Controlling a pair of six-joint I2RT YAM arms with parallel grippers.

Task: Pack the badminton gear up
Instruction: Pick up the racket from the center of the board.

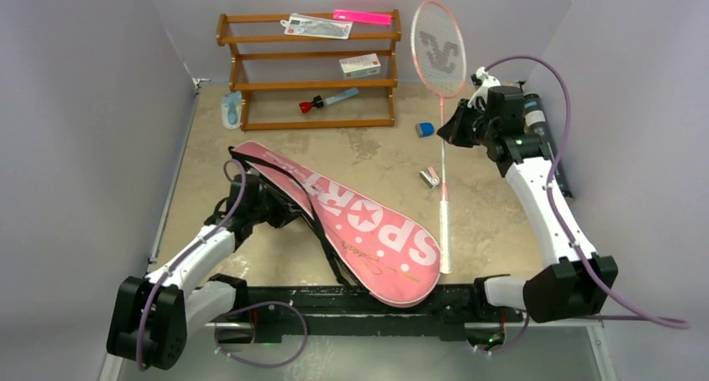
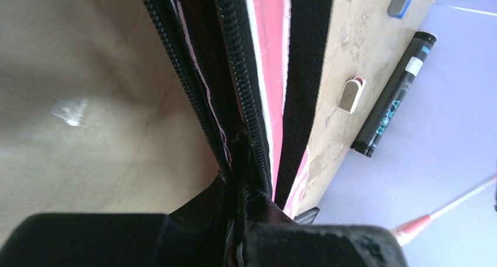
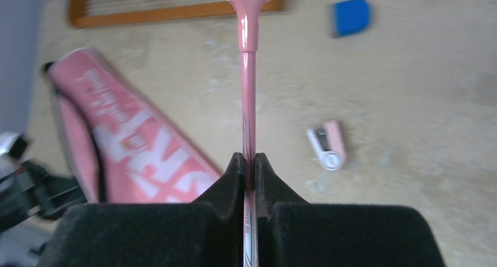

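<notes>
Open table [image 1: 376, 147] between bag [image 1: 351, 226] and rack [image 1: 309, 72], passable. On the right, racket [image 1: 443, 160], clip [image 1: 430, 177], blue block [image 1: 425, 129] crowd together; tube [image 2: 392, 97] lines the wall.

SPORT in white letters on the pink bag [image 1: 351, 222]; BOKA on the black tube [image 2: 392, 97].

Pink bag [image 1: 351, 222], lettered SPORT: flat, diagonal on table [image 1: 376, 155], zip partly open. Pink-framed racket [image 1: 442, 139], white handle: beside bag, shaft pinched in right tool [image 3: 249, 163]. Black BOKA tube [image 2: 394, 97]: along right wall.
</notes>
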